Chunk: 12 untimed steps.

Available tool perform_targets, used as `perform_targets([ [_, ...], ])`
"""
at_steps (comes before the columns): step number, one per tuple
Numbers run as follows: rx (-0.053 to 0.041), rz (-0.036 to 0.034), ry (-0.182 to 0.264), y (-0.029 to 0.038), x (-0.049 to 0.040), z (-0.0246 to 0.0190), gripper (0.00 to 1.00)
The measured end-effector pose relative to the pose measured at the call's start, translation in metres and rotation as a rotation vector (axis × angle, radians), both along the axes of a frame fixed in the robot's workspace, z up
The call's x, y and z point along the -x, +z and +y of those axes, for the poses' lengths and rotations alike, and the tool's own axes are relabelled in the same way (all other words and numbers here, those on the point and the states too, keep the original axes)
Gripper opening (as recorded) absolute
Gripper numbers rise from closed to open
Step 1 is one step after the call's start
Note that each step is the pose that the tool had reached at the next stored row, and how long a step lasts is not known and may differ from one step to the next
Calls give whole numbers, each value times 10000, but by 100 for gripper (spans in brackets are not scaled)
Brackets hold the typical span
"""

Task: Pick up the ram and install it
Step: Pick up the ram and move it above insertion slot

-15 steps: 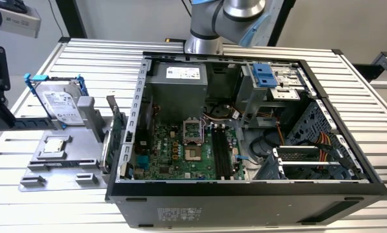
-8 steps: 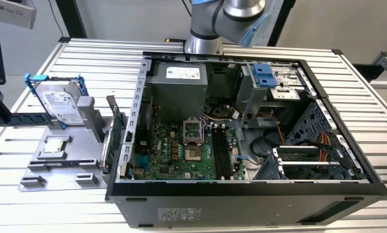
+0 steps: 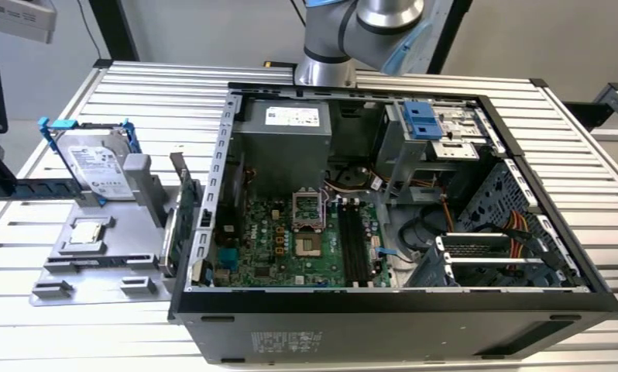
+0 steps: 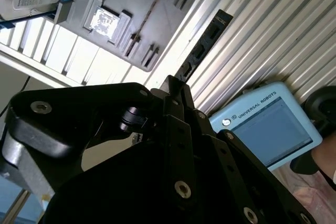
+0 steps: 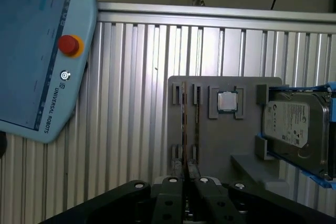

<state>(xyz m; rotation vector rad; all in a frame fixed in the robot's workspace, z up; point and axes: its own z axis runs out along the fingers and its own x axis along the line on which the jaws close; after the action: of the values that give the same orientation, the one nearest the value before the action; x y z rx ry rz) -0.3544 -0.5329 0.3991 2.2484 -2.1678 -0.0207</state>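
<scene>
The end effector [image 5: 186, 181] is pinched on the ram [image 5: 184, 129], one finger on each flat side. In the first wrist view the ram shows edge-on: a thin brownish line running out from between the fingers [image 5: 173, 183] and passing in front of the grey tray [image 5: 210, 145] far below. In the second wrist view the ram [image 4: 210, 38] juts from the tip of the end effector [image 4: 176, 81] as a dark strip with rectangular patches on its face, parallel to the ribs of the counter [image 4: 273, 40].

The ram hangs clear of everything, high over the counter. On the tray are a drive [image 5: 294, 124] in a blue frame, a square chip [image 5: 227, 100] in its pocket, and a card [image 5: 197, 124] standing on edge between slotted blocks. A pale blue pendant [image 5: 37, 51] lies apart from the tray.

In the exterior view the arm [image 3: 340, 31] rises out of frame behind the open case [image 3: 392, 333]. The tray [image 3: 102, 267] sits just beside the case on the exterior view's left, carrying the drive [image 3: 94, 167], the chip [image 3: 87, 232] and the green card [image 3: 188, 217]. Inside the case lies the green board [image 3: 288, 248] — its long black slots [image 3: 352, 240] run side by side near the middle.
</scene>
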Motion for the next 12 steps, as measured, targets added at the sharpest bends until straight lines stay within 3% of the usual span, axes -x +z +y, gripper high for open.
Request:
perform_targets([
  [12,0,3,33,-1,-227,1,0],
])
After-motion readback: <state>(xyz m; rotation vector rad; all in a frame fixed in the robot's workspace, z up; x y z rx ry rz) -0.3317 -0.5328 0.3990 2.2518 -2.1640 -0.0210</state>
